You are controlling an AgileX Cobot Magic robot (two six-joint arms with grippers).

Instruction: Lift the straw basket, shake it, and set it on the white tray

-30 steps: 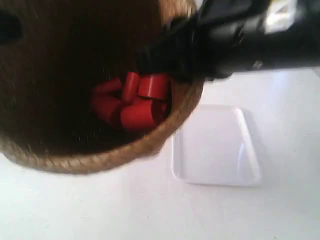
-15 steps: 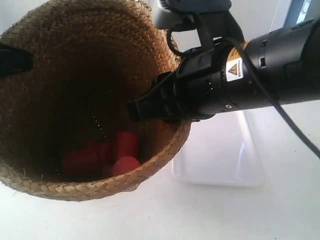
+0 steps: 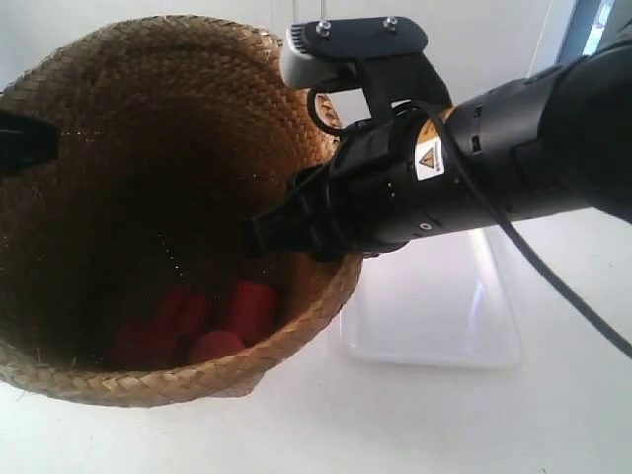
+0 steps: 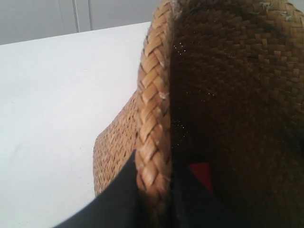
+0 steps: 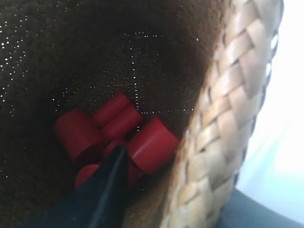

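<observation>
The straw basket [image 3: 148, 118] hangs in the air close to the exterior camera, its mouth turned toward it. Several red cylinders [image 3: 212, 316] lie at its bottom. The black arm at the exterior view's right has its gripper [image 3: 286, 222] clamped over the basket's rim. A black fingertip [image 3: 20, 143] holds the opposite rim. In the left wrist view my left gripper [image 4: 154, 185] is shut on the braided rim [image 4: 152, 118], one finger outside, one inside. My right gripper [image 5: 190, 199] grips the rim [image 5: 223, 118] the same way, above the red cylinders [image 5: 152, 142]. The white tray [image 3: 434, 306] lies on the table, partly behind the basket.
A white table [image 3: 444, 425] stretches under the basket and round the tray. A pale wall [image 4: 57, 19] stands at the back. The basket and the black arm fill most of the exterior view.
The basket has swung from a blurred, close position to a steadier one farther from the camera. The red cylinders slid toward the lower left inside it. Both grippers kept their hold on the rim.
</observation>
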